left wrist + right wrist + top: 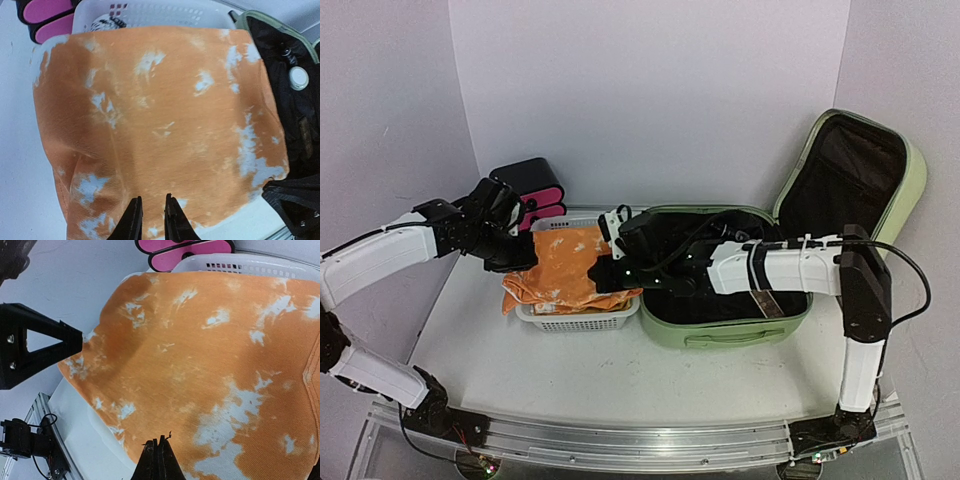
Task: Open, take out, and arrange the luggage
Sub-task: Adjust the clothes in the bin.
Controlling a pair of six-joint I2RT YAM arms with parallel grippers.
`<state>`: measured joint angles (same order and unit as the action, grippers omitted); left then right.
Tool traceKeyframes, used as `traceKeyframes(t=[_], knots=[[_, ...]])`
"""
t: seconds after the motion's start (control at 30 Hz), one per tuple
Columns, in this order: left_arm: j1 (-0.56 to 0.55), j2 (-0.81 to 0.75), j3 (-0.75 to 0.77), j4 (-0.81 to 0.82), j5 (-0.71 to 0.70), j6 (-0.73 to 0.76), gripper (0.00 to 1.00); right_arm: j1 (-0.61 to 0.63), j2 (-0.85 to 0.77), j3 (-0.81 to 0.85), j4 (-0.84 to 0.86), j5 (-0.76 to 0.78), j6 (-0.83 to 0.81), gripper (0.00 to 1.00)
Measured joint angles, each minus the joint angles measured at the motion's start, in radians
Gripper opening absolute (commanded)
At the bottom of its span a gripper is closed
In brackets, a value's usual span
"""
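Observation:
The luggage, a light-green hard-shell suitcase, lies open at the right with its lid standing up and the black lining showing. An orange tie-dye cloth is spread over the white basket beside it. My left gripper hovers at the cloth's left edge. In the left wrist view its jaws stand a narrow gap apart over the cloth. My right gripper reaches from over the suitcase to the cloth's right edge. It is shut, tips on the cloth; a pinch cannot be made out.
A black drawer box with pink fronts stands behind the basket at the back left. The basket's perforated rim shows past the cloth. The suitcase rim touches the basket's right side. White walls close in the table.

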<state>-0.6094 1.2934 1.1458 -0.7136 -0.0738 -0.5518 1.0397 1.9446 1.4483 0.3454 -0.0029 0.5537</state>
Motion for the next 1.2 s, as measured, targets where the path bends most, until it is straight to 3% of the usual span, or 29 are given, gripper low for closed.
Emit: traceKeyframes(t=[0.13, 0.43, 0.53, 0.67, 0.73, 1.07, 1.2], knots=[[0.037, 0.038, -0.082, -0.002, -0.025, -0.007, 0.10, 0.000, 0.049, -0.004, -0.004, 0.043, 0.026, 0.00], [0.068, 0.023, -0.185, 0.060, -0.057, -0.064, 0.15, 0.011, 0.146, 0.006, -0.017, 0.095, 0.059, 0.00], [0.072, 0.023, -0.184, 0.060, -0.044, -0.062, 0.22, 0.011, 0.146, 0.010, -0.023, 0.096, 0.060, 0.00], [0.076, 0.001, -0.174, 0.052, -0.006, -0.035, 0.50, 0.011, 0.142, 0.011, -0.030, 0.095, 0.042, 0.00], [0.081, -0.020, -0.162, 0.035, 0.017, -0.018, 0.55, 0.010, 0.131, 0.011, -0.040, 0.093, 0.029, 0.01], [0.090, -0.097, -0.116, -0.072, 0.142, 0.027, 0.58, 0.008, -0.007, -0.018, -0.097, 0.097, -0.005, 0.05], [0.088, -0.132, -0.115, -0.100, 0.234, 0.027, 0.58, 0.008, -0.107, -0.078, -0.112, 0.128, -0.009, 0.11]])
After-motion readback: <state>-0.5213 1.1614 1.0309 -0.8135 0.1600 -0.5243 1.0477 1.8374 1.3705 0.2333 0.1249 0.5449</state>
